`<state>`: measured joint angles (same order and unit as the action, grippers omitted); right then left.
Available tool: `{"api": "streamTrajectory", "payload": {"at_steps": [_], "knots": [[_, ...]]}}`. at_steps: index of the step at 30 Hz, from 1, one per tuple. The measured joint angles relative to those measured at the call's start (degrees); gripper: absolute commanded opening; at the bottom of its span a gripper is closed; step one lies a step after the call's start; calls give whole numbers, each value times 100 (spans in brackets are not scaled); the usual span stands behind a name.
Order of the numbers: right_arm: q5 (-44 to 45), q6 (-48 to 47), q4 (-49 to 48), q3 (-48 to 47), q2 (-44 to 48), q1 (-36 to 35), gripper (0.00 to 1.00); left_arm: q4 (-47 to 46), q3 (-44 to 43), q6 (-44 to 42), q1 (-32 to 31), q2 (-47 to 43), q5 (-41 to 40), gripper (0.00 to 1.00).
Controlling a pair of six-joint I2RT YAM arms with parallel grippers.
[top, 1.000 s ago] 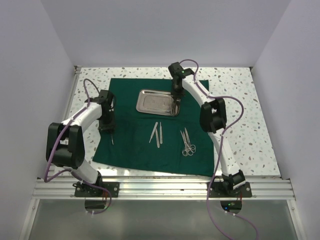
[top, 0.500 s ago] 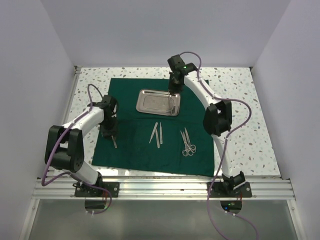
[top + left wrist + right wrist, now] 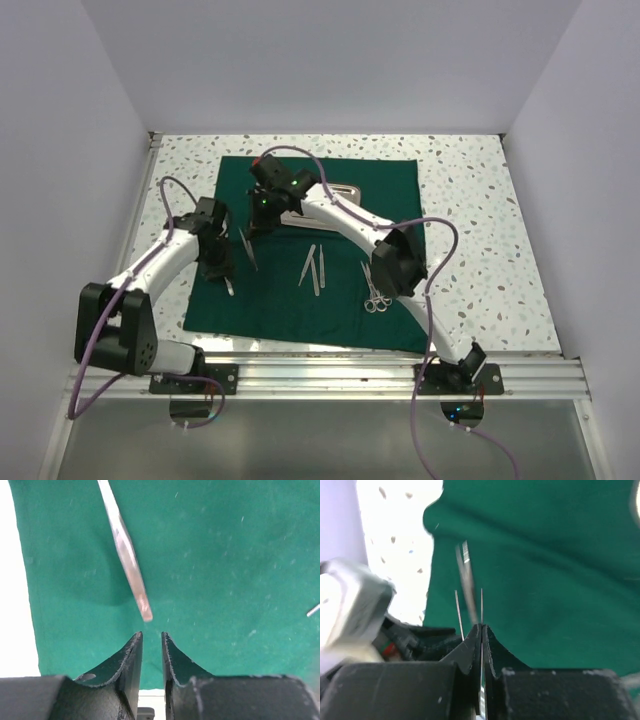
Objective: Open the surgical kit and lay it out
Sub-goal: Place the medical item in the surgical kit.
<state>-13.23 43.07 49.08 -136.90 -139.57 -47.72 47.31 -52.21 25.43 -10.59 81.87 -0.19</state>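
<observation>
The dark green cloth (image 3: 300, 300) lies spread flat on the table. Its steel tray (image 3: 347, 190) is mostly hidden behind my right arm. My right gripper (image 3: 252, 228) hangs over the cloth's left part, shut on a slim silver instrument (image 3: 481, 605) whose thin blades stick out past the tips. My left gripper (image 3: 222, 268) is just to its left, low over the cloth, jaws slightly apart and empty (image 3: 151, 635). A flat silver instrument (image 3: 127, 555) lies on the cloth just beyond them. Tweezers (image 3: 313, 266) and scissors (image 3: 375, 285) lie further right.
Speckled tabletop (image 3: 480, 220) surrounds the cloth, with white walls on three sides. The aluminium rail (image 3: 320, 375) carrying the arm bases runs along the near edge. My two wrists stand close together over the cloth's left half.
My right arm has swung left from the tray to the cloth's left part, carrying the slim instrument. My left gripper has shifted only slightly beside the flat instrument.
</observation>
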Motion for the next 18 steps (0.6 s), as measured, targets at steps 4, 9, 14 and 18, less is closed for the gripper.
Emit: {"api": "streamTrajectory", "payload": {"at_steps": [4,9,14,18], "knots": [[-330,225,-295,17,-339,-262,0,181,144,212,0,-621,-101,25],[-457,428,-603,168,-634,-422,0,448,-107,446,0,-1375,-525,25],[-479,673,-876,181,-907,-466,55,538,-407,535,0,-1646,-780,25],[-450,721,-981,232,-981,-468,63,645,-426,529,0,-1646,-804,24]]}}
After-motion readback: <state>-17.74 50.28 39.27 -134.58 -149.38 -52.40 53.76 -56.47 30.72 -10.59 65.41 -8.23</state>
